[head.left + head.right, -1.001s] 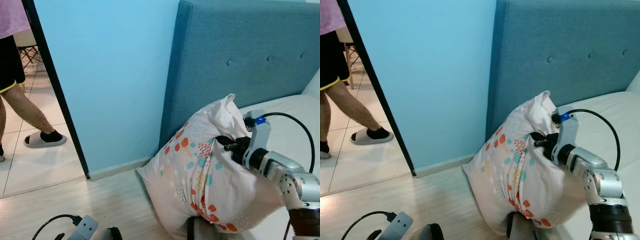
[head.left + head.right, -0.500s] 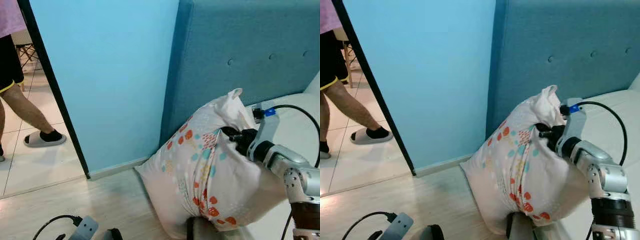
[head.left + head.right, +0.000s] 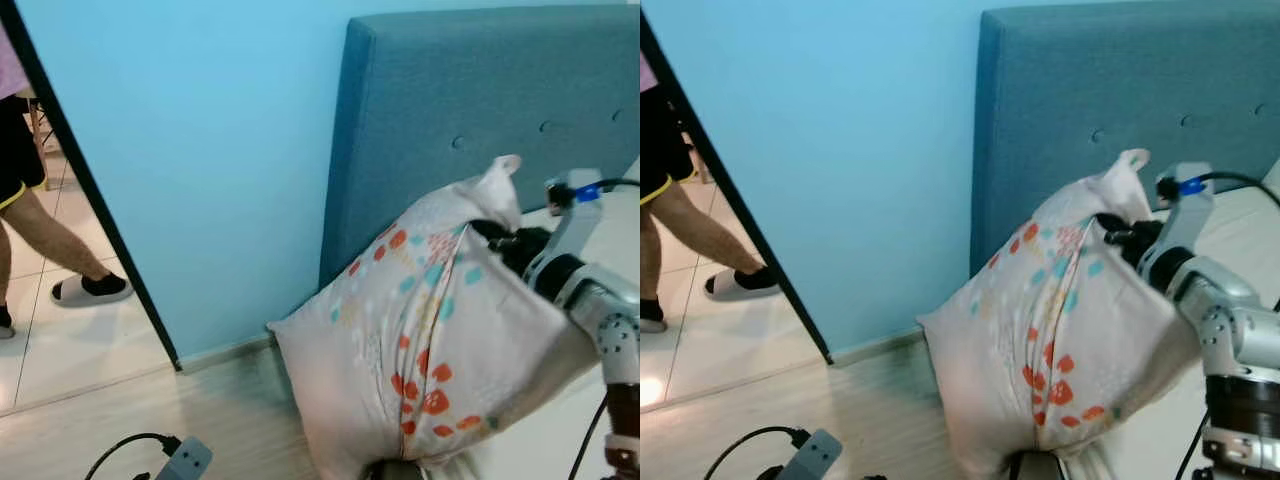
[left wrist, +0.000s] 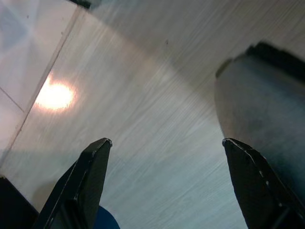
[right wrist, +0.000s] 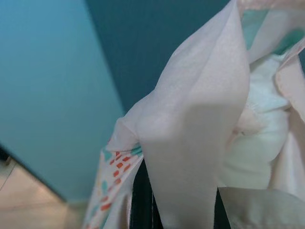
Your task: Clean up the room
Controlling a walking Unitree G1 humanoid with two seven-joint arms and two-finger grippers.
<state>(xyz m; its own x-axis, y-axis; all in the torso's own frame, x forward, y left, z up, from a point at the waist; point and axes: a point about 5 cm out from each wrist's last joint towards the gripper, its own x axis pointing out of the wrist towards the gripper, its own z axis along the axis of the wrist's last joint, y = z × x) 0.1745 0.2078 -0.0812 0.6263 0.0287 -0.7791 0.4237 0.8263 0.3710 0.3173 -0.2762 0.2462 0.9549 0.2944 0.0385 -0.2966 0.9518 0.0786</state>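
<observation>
At centre right of the frame, against the teal padded headboard, the soft, bulky white pillow with red and teal spots is held by bunched top-corner fabric in the closed right tool, judged light but floppy.

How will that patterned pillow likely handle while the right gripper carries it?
The pillow looks soft and floppy: fabric bunches where the right gripper pinches it. Probably light for its bulk. Its lower end sags, so it may swing or drag.
</observation>
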